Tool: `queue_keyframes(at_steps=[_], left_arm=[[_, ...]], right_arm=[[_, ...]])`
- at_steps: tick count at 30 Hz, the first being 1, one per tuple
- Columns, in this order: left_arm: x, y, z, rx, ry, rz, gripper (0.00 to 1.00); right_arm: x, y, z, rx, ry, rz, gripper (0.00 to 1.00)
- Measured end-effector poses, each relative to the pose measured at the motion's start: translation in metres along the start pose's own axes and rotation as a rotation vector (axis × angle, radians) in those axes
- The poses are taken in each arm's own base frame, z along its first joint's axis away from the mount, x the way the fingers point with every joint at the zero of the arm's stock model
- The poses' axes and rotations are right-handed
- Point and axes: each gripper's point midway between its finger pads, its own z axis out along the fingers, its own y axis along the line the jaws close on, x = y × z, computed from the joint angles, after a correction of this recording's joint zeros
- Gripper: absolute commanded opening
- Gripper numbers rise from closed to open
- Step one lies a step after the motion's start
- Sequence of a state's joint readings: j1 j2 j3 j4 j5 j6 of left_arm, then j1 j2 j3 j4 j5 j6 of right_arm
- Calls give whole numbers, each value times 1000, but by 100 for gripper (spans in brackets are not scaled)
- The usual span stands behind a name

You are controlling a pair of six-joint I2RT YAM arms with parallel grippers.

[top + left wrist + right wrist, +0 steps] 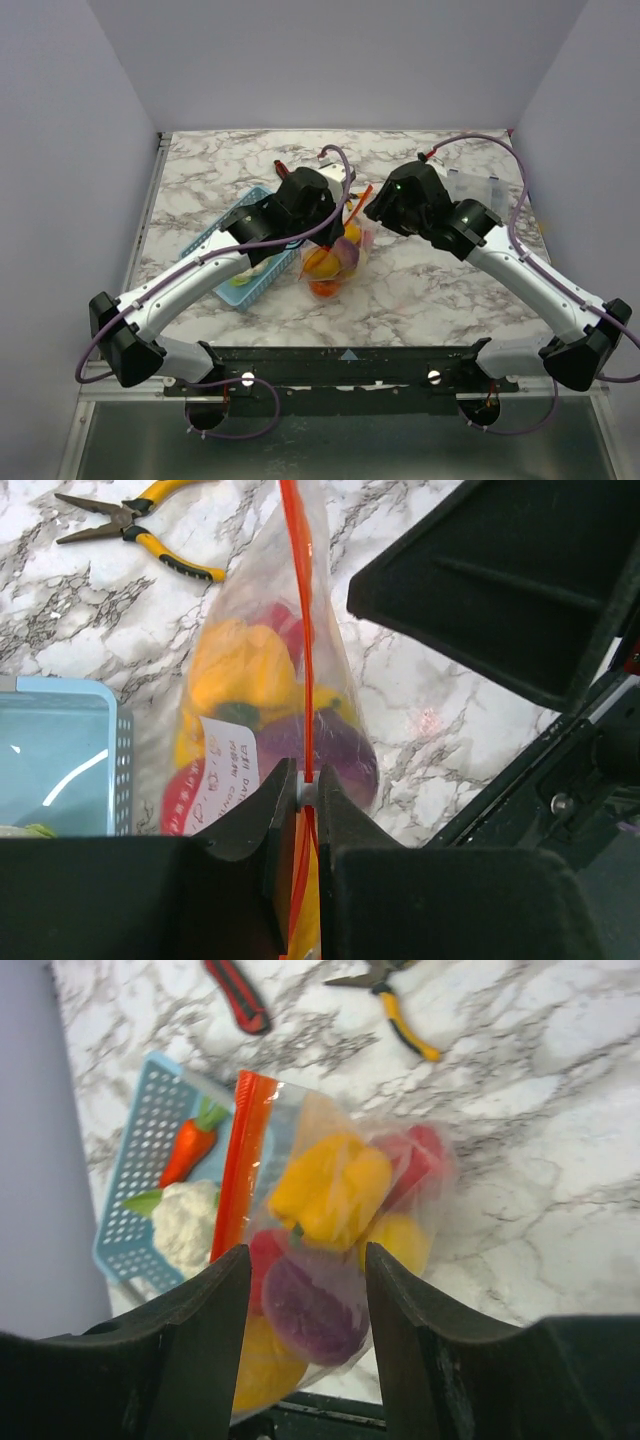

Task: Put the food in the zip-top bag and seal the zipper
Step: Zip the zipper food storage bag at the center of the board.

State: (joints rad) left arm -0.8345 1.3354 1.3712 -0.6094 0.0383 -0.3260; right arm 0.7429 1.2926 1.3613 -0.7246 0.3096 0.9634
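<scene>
within left claw [308,800], zipper [301,630] pinched, bag [340,1200] beyond parted right claw [305,1280]

High rear overview; both wrist views close, probably downward, on zip-top bag [335,1220]

zip-top bag [312,1120]: thin clear plastic, crinkly, shiny | zipper [240,1160]: smooth orange-red plastic strip | food [330,1185]: glossy moulded plastic | table [540,1110]: smooth marble-pattern top, faint sheen | basket [140,1140]: light-blue perforated plastic | pliers [140,528]: dull grey metal jaws, yellow coated handles
</scene>
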Motion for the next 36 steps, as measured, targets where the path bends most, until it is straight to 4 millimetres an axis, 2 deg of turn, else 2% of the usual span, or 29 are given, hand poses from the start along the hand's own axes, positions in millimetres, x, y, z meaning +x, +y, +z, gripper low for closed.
queue_keyframes(at_steps=[5,15,18,22,25,29,36], left_arm=[[13,-3,15,-39,38,24,0],[18,-21,25,-43,32,70,0],[17,-27,26,-28,21,75,0],[23,-29,27,-22,19,76,0],[23,-28,26,-22,6,75,0],[21,-32,26,-11,-10,78,0],[19,-36,26,0,-22,82,0]], right_arm=[[-5,-20,7,101,-52,12,53],[-6,-24,10,106,-67,-14,54],[-1,-28,13,78,-68,-79,61],[3,-44,5,74,-86,-123,62],[-2,-39,-1,55,-100,-111,62],[-8,-26,4,50,-99,-106,62],[0,-24,16,65,-65,-79,60]])
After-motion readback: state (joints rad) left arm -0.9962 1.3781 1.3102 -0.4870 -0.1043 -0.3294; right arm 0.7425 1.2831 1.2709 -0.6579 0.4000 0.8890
